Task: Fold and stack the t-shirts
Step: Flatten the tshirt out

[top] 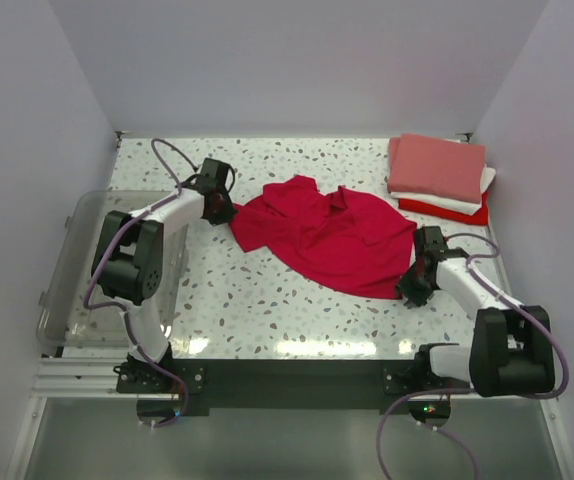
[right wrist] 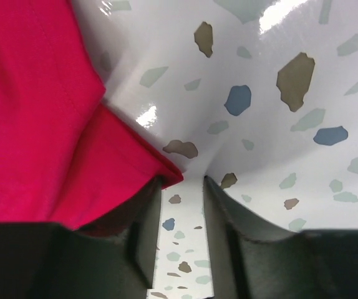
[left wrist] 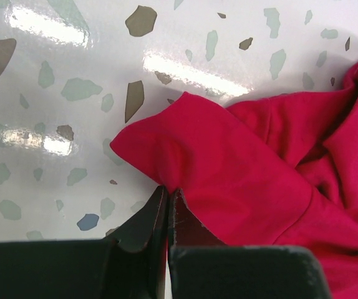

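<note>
Left to right: 1 clear plastic bin (top: 62, 270) sits at the far left edge of the speckled surface (top: 267, 310), next to the left arm's base. 4 t-shirts total, 1 loose and 3 folded. The left gripper (top: 221, 208) is at the left tip of the loose one, the crimson-red shirt (top: 327, 235). In the left wrist view its fingers (left wrist: 145, 227) are pressed together with the pointed edge of the red cloth pinched between the tips, so it's closed and gripping that shirt. The crimson-red shirt lies crumpled and unfolded across the middle of the surface, spanning from one gripper to the other. Its body is bunched, with creases toward the back. The right gripper (top: 413, 290) is at the shirt's near-right corner. In the right wrist view its fingers (right wrist: 226, 218) are spread, with bare surface showing in the gap. The shirt's corner lies against the tip of the other finger, not between the two, so it's open and holding nothing. At back right there's 1 stack of the 3 folded shirts: salmon-pink shirt (top: 437, 168) on top, white shirt (top: 486, 181) in the middle, red shirt (top: 447, 212) at the bottom. Only the edges of the lower two show. The stack is apart from the loose shirt and from both grippers.
</note>
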You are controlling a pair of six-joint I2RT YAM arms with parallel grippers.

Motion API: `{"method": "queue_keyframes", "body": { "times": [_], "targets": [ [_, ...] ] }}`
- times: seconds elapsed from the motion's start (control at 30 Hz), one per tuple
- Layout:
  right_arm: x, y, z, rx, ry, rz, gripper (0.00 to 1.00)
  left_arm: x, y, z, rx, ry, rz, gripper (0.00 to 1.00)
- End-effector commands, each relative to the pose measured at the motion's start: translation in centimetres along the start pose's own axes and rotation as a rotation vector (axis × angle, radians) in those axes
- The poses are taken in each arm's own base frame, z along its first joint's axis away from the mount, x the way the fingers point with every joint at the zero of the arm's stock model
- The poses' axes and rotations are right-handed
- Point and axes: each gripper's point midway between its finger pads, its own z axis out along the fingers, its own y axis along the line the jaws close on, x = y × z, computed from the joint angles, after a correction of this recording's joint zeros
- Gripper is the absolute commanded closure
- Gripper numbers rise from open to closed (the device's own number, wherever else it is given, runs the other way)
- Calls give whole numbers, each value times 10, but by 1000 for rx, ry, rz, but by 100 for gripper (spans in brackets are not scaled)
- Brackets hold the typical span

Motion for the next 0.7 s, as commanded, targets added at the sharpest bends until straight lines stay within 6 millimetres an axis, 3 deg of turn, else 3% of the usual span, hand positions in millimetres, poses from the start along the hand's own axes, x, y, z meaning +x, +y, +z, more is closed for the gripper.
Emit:
{"method": "queue_keyframes", "body": {
  "times": [0.0, 0.1, 0.27, 0.3, 0.43, 0.53, 0.63, 0.67],
  "targets": [
    [-10, 6, 18, -7, -37, -4, 70, -15, -2, -20, 10, -55, 5, 100],
    [-13, 8, 22, -3, -41, -11, 85, -15, 0, -22, 3, -60, 9, 100],
    [-18, 11, 26, 3, -48, -29, 93, -13, 3, -24, -2, -60, 11, 100],
    [-20, 13, 26, 1, -53, -35, 99, -14, 3, -25, 1, -61, 11, 100],
    [-28, 19, 22, -9, -63, -70, 100, -15, 3, -30, 0, -68, 21, 100],
    [-43, 31, -2, -59, -110, -112, 100, -26, -1, -45, 13, -92, 36, 100],
    [-67, 38, -44, -92, -212, -116, 100, -46, -9, -72, 44, -149, 42, 100],
    [-78, 43, -68, -120, -262, -119, 100, -56, -14, -87, 67, -184, 37, 100]
  ]
}}
